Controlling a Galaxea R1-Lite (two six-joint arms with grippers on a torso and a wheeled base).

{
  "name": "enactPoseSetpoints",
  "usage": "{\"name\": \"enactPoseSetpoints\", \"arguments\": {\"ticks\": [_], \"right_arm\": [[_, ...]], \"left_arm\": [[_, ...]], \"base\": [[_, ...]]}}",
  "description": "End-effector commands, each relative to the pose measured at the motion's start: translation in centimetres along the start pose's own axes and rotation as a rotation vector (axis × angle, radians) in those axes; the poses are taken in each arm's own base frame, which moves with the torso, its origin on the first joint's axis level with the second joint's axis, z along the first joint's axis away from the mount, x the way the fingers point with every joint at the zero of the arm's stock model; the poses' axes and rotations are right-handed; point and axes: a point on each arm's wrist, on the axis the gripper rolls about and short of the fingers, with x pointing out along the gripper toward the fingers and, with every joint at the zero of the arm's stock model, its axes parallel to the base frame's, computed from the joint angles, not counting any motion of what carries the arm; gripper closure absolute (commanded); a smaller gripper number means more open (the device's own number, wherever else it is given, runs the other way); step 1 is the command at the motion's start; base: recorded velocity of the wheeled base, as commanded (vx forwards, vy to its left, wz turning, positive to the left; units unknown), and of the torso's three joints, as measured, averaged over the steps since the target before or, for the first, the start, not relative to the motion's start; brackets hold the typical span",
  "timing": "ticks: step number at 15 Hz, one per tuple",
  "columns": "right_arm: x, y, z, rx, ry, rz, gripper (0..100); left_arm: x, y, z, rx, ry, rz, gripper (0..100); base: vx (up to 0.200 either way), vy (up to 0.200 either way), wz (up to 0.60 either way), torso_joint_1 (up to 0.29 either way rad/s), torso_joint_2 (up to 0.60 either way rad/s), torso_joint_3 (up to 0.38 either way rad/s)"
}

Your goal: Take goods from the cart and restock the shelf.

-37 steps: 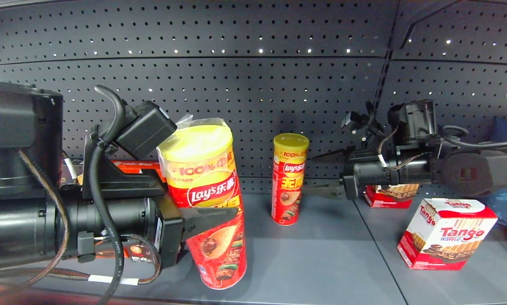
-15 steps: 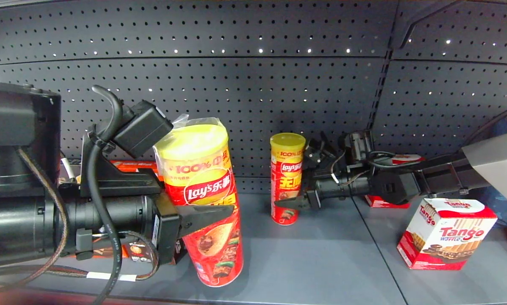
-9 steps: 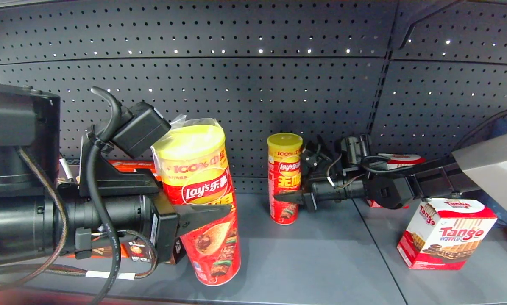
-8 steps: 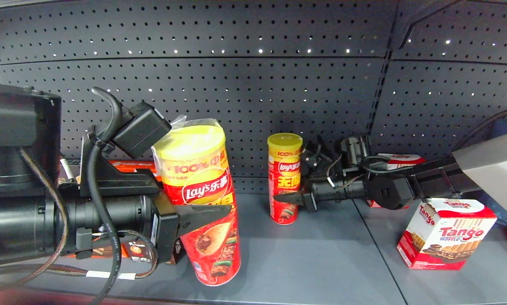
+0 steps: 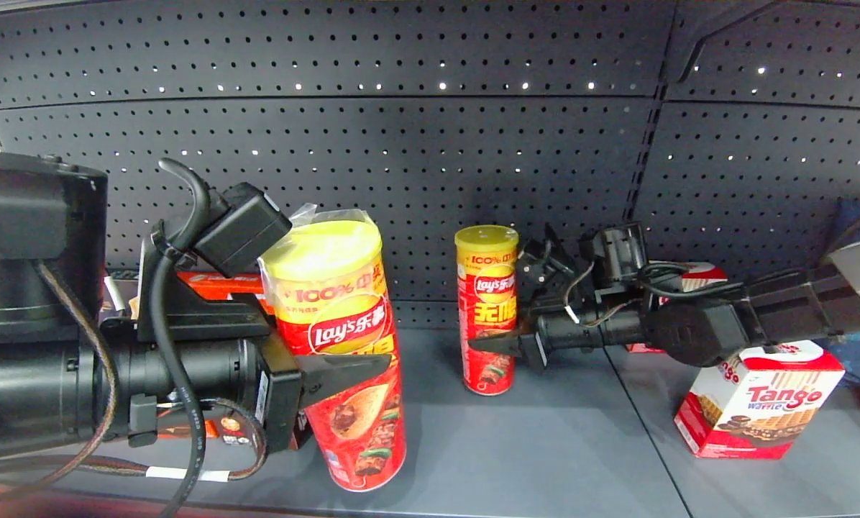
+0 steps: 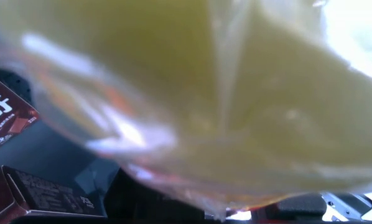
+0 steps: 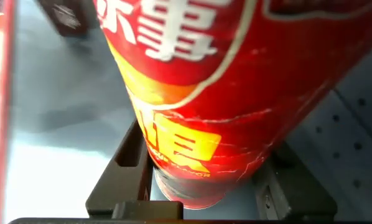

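red small can (image 5: 486, 306) slid forward in the clamped right pincer (image 5: 485, 341); left pincer (image 5: 362, 354) grips large can (image 5: 340, 295).

At the back you see a dark grey wall (image 5: 430, 180) full of little holes, and light peeps through some. On the right of the shelf (image 5: 545, 446), a red and white wafer box (image 5: 761, 403) stands near the front, turned a bit sideways. A second wafer box (image 5: 689, 272) sits behind it by the wall, partly hidden. At the far right is something blue (image 5: 858, 356); you cannot tell what. On the left, by the wall, lies an orange box (image 5: 218, 282), with a small dark box (image 5: 230, 426) nearer the front.
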Motion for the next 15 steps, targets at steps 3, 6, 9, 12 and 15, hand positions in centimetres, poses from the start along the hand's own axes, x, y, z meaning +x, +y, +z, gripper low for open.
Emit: {"name": "enactPoseSetpoints", "arguments": {"ticks": [3, 6, 9, 12, 15], "right_arm": [[-3.3, 4.1, 1.6, 0.012, -0.038, 0.008, 100], [-4.4, 5.1, 0.5, -0.001, -0.071, -0.011, 100], [-5.2, 6.6, -1.3, 0.011, -0.090, -0.009, 100], [-6.1, 8.4, -2.7, -0.002, -0.101, -0.001, 100], [-6.5, 9.6, -2.9, -0.009, -0.097, 0.019, 100]], "left_arm": [[-0.1, -0.1, 0.0, 0.002, -0.004, 0.005, 100], [-0.2, -0.1, 0.1, 0.004, -0.010, 0.005, 100], [-0.3, -0.1, 0.2, 0.005, -0.013, 0.006, 100], [-0.2, -0.2, 0.3, 0.007, -0.014, 0.016, 100], [-0.2, -0.2, 0.2, 0.007, -0.009, 0.018, 100]], "base": [[0.000, 0.000, 0.00, 0.000, 0.00, 0.000], [0.000, 0.000, 0.00, 0.000, 0.00, 0.000], [0.000, 0.000, 0.00, 0.000, 0.00, 0.000], [0.000, 0.000, 0.00, 0.000, 0.00, 0.000], [0.000, 0.000, 0.00, 0.000, 0.00, 0.000]]}}
